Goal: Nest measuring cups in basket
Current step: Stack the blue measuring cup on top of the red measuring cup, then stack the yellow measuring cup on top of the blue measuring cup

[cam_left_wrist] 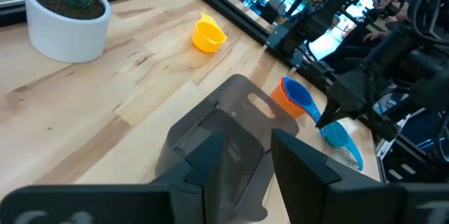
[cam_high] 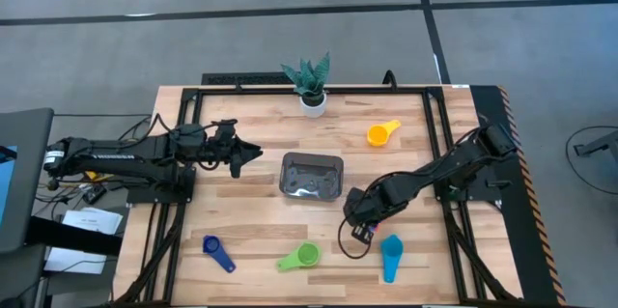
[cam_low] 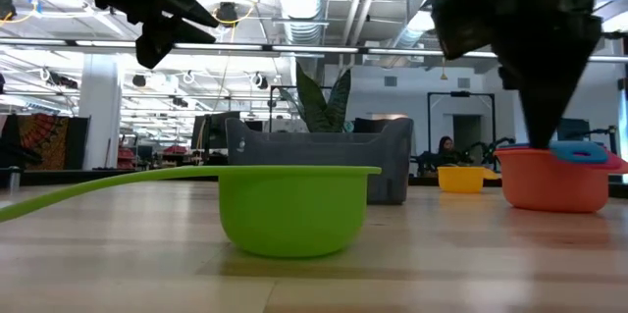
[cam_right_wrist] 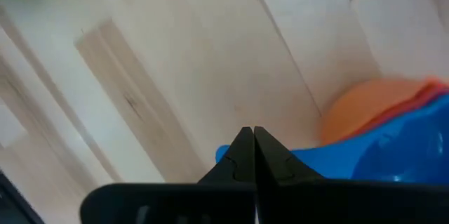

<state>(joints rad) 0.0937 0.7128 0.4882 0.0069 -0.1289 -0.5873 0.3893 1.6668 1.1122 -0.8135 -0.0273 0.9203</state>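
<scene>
At the near edge of the counter point(cam_high: 241, 236), the dark blue cup point(cam_high: 217, 251), the green cup point(cam_high: 300, 257) and the light blue cup point(cam_high: 391, 253) are lying well apart from one another. Just behind them the right gripper point(cam_high: 361, 230) is reaching down with its fingers point(cam_right_wrist: 238, 155) shut on nothing by the flat handle of a blue cup point(cam_left_wrist: 297, 96), which is sitting nested inside an orange cup point(cam_low: 552, 180). Farther in, the basket point(cam_high: 311, 175) is sitting at the middle of the counter, partly hidden in the left wrist view. To its left, the left gripper point(cam_high: 253, 152) is hovering above the wood, pointing toward the basket, its fingers point(cam_left_wrist: 298, 163) parted and gripping nothing. Near the far edge, a yellow cup point(cam_high: 380, 134) is lying beside a white-potted plant point(cam_high: 311, 87).
</scene>
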